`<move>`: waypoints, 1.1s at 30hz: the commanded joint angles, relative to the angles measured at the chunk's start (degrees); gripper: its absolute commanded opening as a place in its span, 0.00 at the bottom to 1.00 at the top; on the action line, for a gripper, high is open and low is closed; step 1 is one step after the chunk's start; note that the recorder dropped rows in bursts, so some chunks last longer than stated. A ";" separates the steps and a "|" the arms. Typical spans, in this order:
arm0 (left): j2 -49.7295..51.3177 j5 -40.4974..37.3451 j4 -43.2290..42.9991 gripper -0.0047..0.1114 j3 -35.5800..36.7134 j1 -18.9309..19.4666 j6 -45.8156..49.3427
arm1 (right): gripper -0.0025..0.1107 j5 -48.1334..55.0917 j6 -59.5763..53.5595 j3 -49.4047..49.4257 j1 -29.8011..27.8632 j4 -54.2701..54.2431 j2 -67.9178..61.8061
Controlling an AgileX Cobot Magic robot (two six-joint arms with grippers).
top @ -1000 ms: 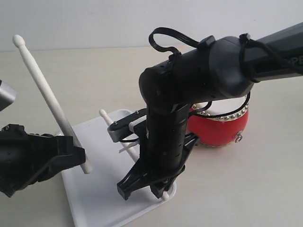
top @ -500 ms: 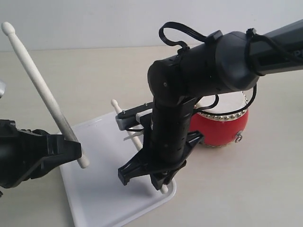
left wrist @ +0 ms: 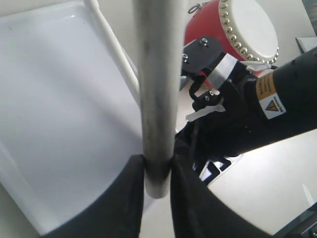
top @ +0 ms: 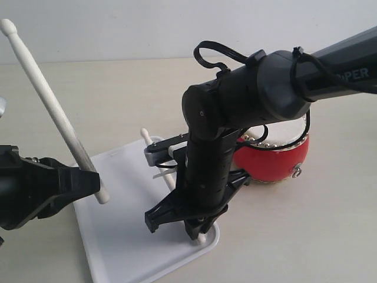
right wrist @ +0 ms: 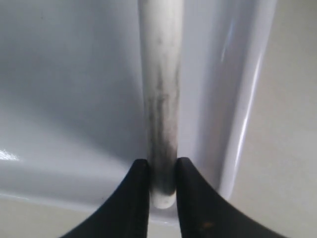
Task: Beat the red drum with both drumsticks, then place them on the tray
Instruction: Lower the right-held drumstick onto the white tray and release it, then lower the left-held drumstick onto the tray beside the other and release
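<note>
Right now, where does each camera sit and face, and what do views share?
Exterior view: off the arms, raised, facing down at tray and red drum; both arms show.
Left wrist view: on left wrist, along left drumstick toward tray, red drum; left gripper shows.
Right wrist view: on right wrist, down right drumstick onto tray; right gripper shows.
Shared: the tray.

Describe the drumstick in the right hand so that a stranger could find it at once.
Start at the white tray beside the red drum. The right hand grips a pale drumstick low over it. Unlike the other drumstick, which the left hand holds steeply upward, it lies nearly flat.
</note>
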State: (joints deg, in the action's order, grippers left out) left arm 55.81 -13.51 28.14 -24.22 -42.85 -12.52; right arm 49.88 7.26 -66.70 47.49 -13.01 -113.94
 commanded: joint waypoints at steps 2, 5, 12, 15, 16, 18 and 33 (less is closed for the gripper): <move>-0.51 0.78 -0.95 0.04 0.21 0.20 0.26 | 0.02 -1.95 0.15 -0.58 -0.30 0.15 0.00; -0.51 0.78 -0.95 0.04 0.21 0.20 0.26 | 0.02 -1.85 -0.22 -0.58 -0.30 0.27 0.00; -0.51 0.78 -0.95 0.04 0.21 0.20 0.26 | 0.03 -1.36 -0.52 -0.58 -0.30 0.53 0.00; -0.51 0.78 -0.95 0.04 0.21 0.20 0.26 | 0.10 -0.94 -0.52 -0.58 -0.30 0.53 0.00; -0.51 0.78 -0.95 0.04 0.21 0.20 0.26 | 0.12 -0.71 -0.52 -0.58 -0.30 0.84 0.00; -0.51 1.12 -0.95 0.04 0.21 0.20 0.26 | 0.17 -0.28 -0.52 -0.58 -0.30 1.50 0.00; -0.51 1.22 -0.95 0.04 0.21 0.20 0.01 | 0.29 -0.60 -0.03 -0.58 -0.30 2.25 2.24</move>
State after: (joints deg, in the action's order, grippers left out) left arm 55.81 -13.26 27.49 -24.22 -42.85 -12.42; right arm 49.66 7.13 -66.80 47.49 -11.88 -113.82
